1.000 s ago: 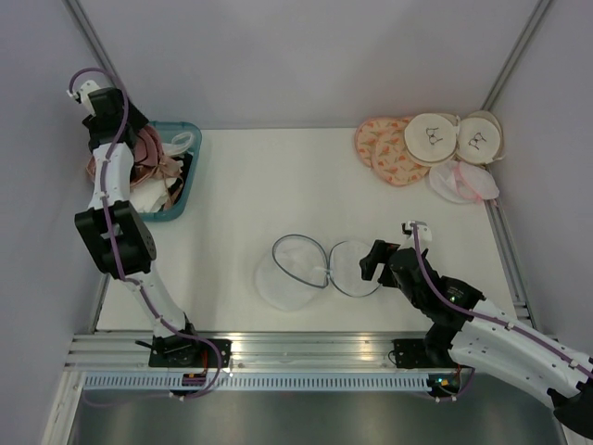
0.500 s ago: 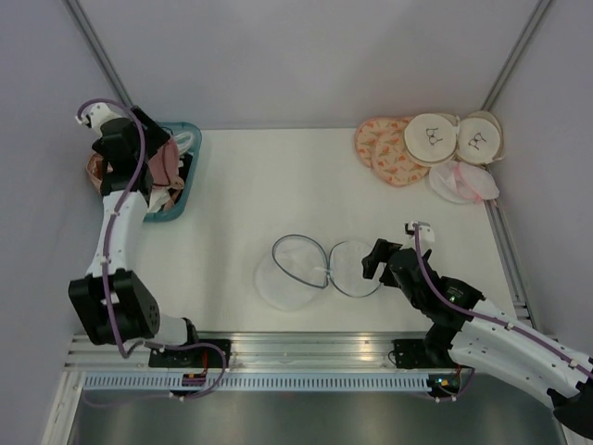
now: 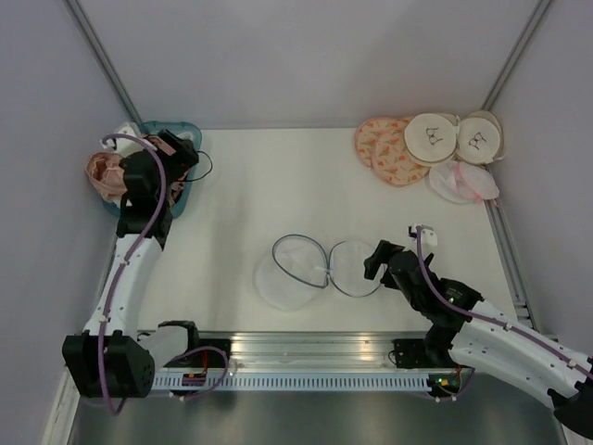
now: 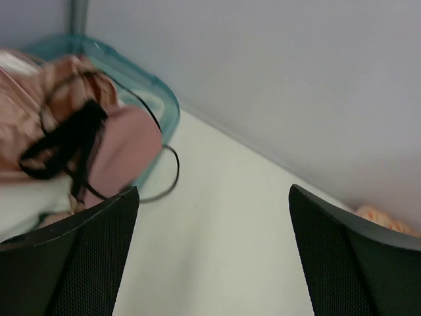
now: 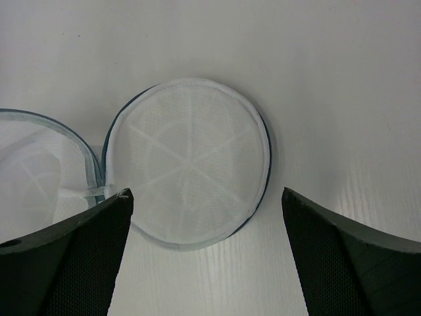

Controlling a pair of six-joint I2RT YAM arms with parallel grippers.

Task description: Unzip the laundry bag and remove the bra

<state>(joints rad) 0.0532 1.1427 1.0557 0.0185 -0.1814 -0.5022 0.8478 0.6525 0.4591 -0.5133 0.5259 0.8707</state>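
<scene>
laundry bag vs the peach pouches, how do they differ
The laundry bag is see-through white mesh; the peach pouches are opaque and patterned. The laundry bag lies open, lid flipped aside; the peach pouches show no opening. The laundry bag sits mid-table; the peach pouches overlap at the back. Both are round.

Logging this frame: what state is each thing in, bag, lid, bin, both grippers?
laundry bag: unzipped, looks empty.
lid: flipped open, lying flat beside the bag.
teal bin: piled with bras.
left gripper: open, holding nothing.
right gripper: open, above the lid.
</scene>
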